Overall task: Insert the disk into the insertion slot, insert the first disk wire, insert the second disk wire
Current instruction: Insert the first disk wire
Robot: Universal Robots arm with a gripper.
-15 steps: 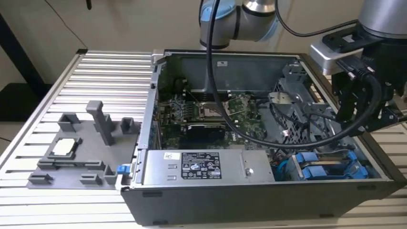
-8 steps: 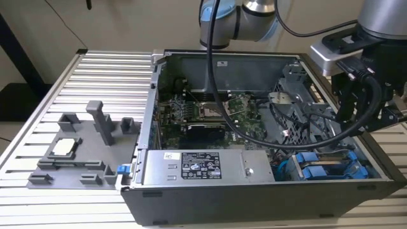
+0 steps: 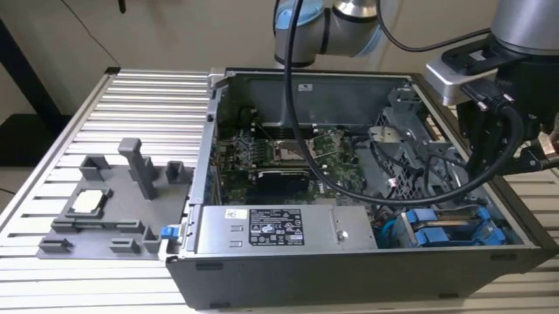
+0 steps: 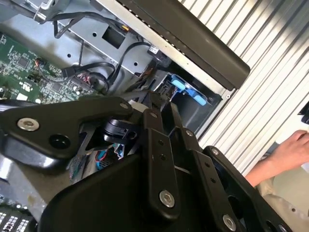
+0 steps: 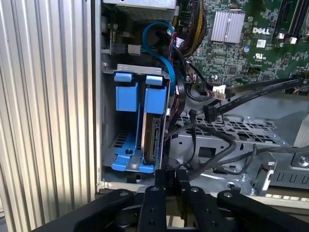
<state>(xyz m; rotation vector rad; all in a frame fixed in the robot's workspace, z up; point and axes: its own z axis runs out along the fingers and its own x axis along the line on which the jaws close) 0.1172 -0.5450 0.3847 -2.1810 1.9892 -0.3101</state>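
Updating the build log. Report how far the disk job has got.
Done, by the look of it: the disk in its blue carrier stands inside the insertion slot. In hand: the gripper hovers close to the disk's connector edge; whether it holds a wire is hidden. Left: that edge looks bare, and a black cable plug hangs loose nearby, so neither wire seems inserted.

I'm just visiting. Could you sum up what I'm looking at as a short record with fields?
Setting: open computer case on a slatted metal table
Disk: in its blue carrier, seated in the insertion slot
Gripper: just in front of the slot, by the disk
Wiring: loose black cables beside the slot
Person: a hand near the table's edge
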